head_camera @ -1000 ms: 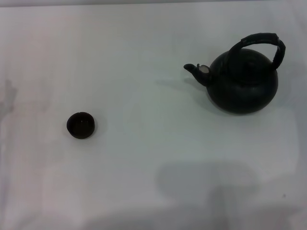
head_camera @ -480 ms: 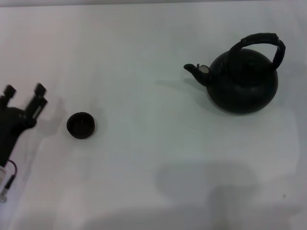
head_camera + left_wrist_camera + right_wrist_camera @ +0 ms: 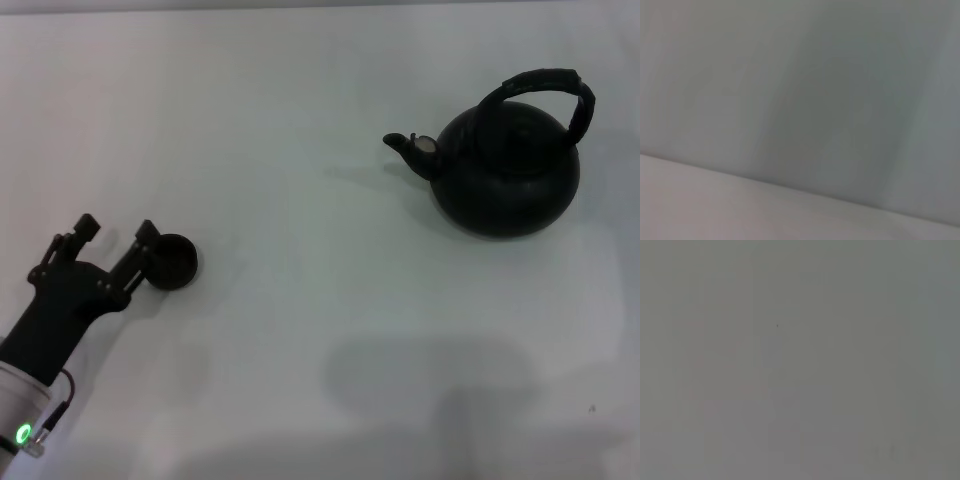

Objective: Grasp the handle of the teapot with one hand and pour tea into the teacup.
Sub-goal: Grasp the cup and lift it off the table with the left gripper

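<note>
The matte black teapot (image 3: pixel 506 172) stands at the far right of the white table in the head view, its spout with a silvery tip pointing left. Its dark arched handle (image 3: pixel 548 88) curves over the top. The tiny dark teacup (image 3: pixel 172 261) sits at the left. My left gripper (image 3: pixel 116 231) is open, just left of the teacup, with one fingertip (image 3: pixel 147 232) overlapping the cup's left rim in this view. The right gripper is out of view. Both wrist views show plain grey surface, the left one also a paler surface below a slanting edge.
The white table (image 3: pixel 300 330) spans the whole head view. A soft shadow lies on it at the front middle.
My left arm came in from the left edge and moved right and toward the front, bringing its open gripper up against the teacup's left side. The teapot and teacup stayed put.
</note>
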Tool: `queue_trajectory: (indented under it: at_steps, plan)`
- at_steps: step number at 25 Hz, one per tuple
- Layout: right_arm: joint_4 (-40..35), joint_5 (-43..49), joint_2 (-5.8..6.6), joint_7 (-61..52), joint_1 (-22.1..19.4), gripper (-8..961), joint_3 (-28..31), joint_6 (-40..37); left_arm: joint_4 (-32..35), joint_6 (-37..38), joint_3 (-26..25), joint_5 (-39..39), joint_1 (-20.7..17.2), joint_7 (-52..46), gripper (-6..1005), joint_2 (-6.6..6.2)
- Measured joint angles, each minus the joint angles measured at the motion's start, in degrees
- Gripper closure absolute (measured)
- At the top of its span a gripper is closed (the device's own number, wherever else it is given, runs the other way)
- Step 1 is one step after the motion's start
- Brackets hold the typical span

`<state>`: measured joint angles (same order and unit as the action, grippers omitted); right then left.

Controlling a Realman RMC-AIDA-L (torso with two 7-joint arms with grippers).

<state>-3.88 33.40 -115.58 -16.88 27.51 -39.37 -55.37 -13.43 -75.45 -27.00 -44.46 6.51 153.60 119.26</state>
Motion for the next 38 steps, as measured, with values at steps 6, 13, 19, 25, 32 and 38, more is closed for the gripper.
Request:
queue_trajectory:
  at_steps: [6, 13, 19, 25, 32, 38]
  plan:
    - [-0.1, 0.0, 0.08, 0.0, 0.0, 86, 0.0, 0.0, 0.4, 0.5, 0.2, 3.1, 0.4, 2.0, 135, -0.05]
    - [-0.2, 0.0, 0.09, 0.0, 0.1, 86, 0.0, 0.0, 1.1, 1.3, 0.2, 4.3, 1.1, 2.4, 135, -0.16]
    - [-0.2, 0.0, 0.09, 0.0, 0.0, 86, 0.0, 0.0, 1.1, 3.2, 0.5, 5.3, 2.2, 2.4, 135, -0.17]
    - [-0.1, 0.0, 0.09, 0.0, 0.0, 86, 0.0, 0.0, 1.1, 4.0, 0.8, 6.1, 3.1, 2.4, 136, -0.17]
    - [-0.1, 0.0, 0.09, 0.0, 0.0, 86, 0.0, 0.0, 1.2, 4.6, 0.8, 6.1, 3.1, 2.4, 136, -0.17]
    - [0.1, -0.2, 0.09, 0.0, 0.0, 86, 0.0, 0.0, 1.2, 6.1, 0.8, 6.1, 3.4, 2.4, 136, -0.17]
